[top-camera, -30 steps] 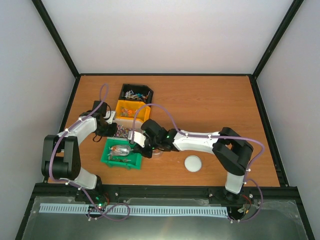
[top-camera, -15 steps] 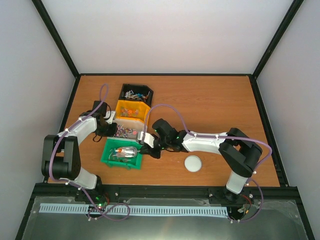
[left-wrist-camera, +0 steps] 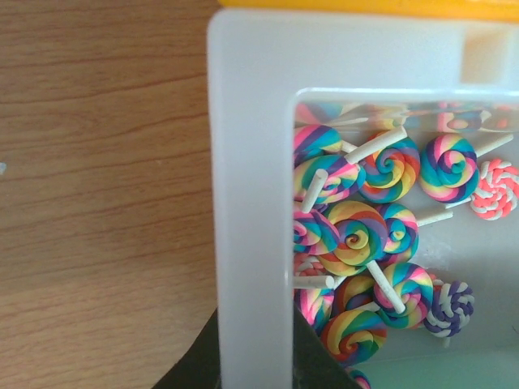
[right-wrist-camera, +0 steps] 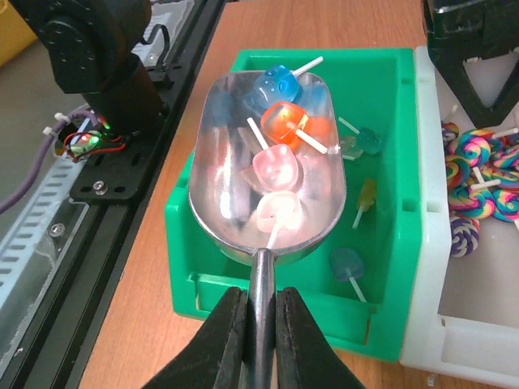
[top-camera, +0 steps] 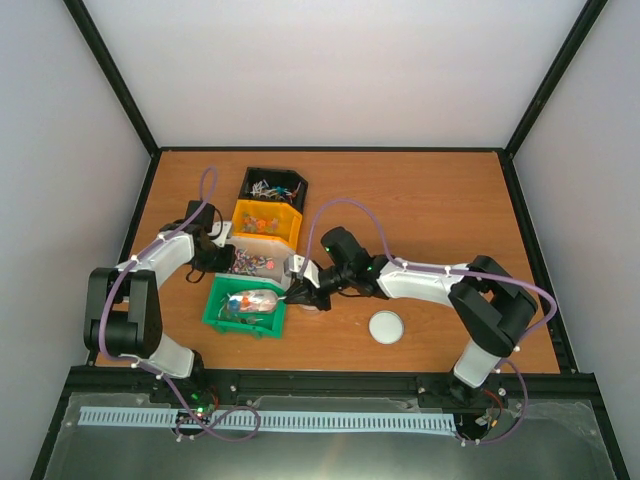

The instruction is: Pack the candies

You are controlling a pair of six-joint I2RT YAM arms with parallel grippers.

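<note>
Wood table (top-camera: 420, 200) with pale walls round it fills the top view. Four bins run in a line: black bin (top-camera: 274, 185) farthest, then yellow bin (top-camera: 266, 220), white bin (top-camera: 262, 262) and green bin (top-camera: 215, 305) nearest. The left gripper (top-camera: 222, 258) sits at the white bin's left side. The right gripper (top-camera: 300, 290) reaches in from the right and holds a scoop (top-camera: 258, 300) over the green bin. A round white lid (top-camera: 386, 327) lies apart on the table.

From the left wrist, the dark fingers pinch the white bin's wall, one on each side, as if to steady it. Swirl candies (left-wrist-camera: 357, 235) on sticks are piled inside.

From the right wrist, the fingers are clamped tight on the scoop's thin handle. The bowl sits about level above the green bin and carries four candies: blue, orange and two pink. A few more lie loose on the bin floor.

The step in hand looks like lifting a scooped load out. The next move probably calls for keeping the bowl level on the way to the container, then tipping slowly, since the sticks could catch or roll off. That container seems to stand just right of the green bin, under the right gripper.
</note>
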